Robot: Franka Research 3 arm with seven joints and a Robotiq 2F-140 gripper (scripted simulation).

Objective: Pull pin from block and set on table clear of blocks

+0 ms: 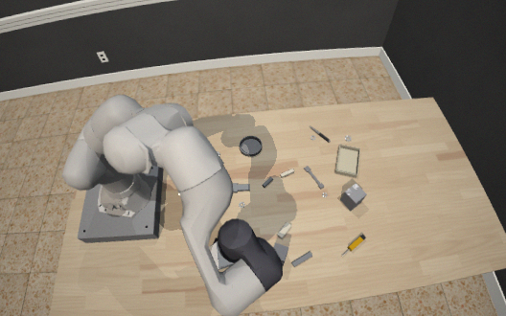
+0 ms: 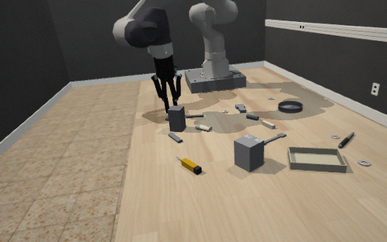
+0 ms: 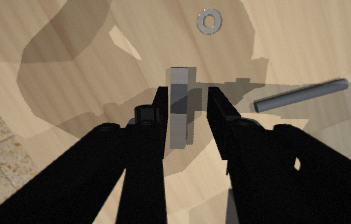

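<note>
A tall grey block (image 2: 177,118) stands on the table near its left edge; it also shows in the wrist view (image 3: 181,107). My gripper (image 2: 169,105) hangs straight down over the block's far side. In the wrist view its fingers stand partly open on either side of a small grey bar on the table behind the block, with a narrow gap on each side and nothing held. I cannot make out a pin in the block's top. A thin grey rod (image 3: 301,95) lies flat on the table just right of the block (image 2: 195,116). In the overhead view my arm hides the gripper and most of this block (image 1: 281,250).
A second grey block (image 2: 249,152) stands mid-table beside a shallow tray (image 2: 317,159). A yellow tool (image 2: 190,165), a short grey bar (image 2: 175,137), a pale cylinder (image 2: 203,127), a round dark dish (image 2: 290,106) and washers (image 3: 209,21) lie around.
</note>
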